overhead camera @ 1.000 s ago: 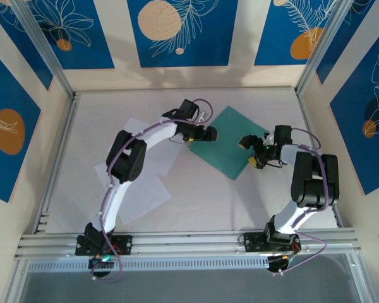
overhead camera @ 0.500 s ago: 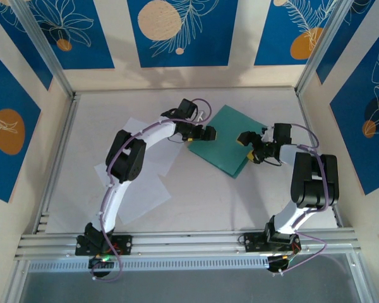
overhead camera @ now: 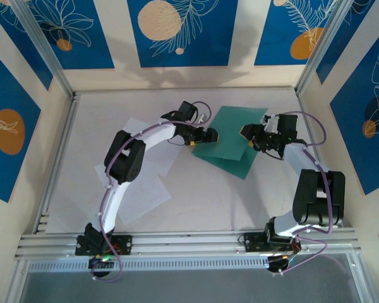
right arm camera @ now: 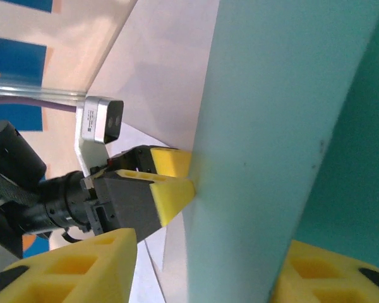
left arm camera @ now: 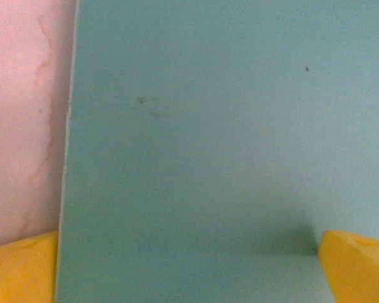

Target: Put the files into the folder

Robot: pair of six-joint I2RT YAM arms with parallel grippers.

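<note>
- Nearest, on the left of the pale table (overhead camera: 240, 196): the files (overhead camera: 145, 192), two thin white rectangular paper sheets, lie flat under and beside the left arm. The second sheet (overhead camera: 159, 158) sits a little farther back and overlaps the first. No pincer touches either sheet. Both lie outside the folder, to its left.
- Farther back, mid-table: the folder (overhead camera: 230, 142), a thin flat teal-green card rectangle, lies between the two pincers. From above, its upper leaf sits skewed against the lower one and looks lifted along the right edge, so it reads as partly opened, not laid flat open.
- The left pincer (overhead camera: 208, 136) is at the folder's left corner. In its wrist view the left pincer (left arm camera: 189, 271) has its yellow fingers spread wide, with the teal cover (left arm camera: 196, 126) spanning between them and bare table (left arm camera: 25, 113) off to the side. It grips nothing that I can see.
- The right pincer (overhead camera: 251, 136) is at the folder's right edge. In its wrist view the right pincer (right arm camera: 202, 252) straddles the raised pale leaf (right arm camera: 271, 95), fingers partway in, with a gap showing on one side. I cannot tell whether the leaf is truly clamped.
- Judgement: this is the opening step and nothing is filed yet. Still to do: swing the leaf fully open, carry both sheets across onto the inner leaf, and close the cover.
</note>
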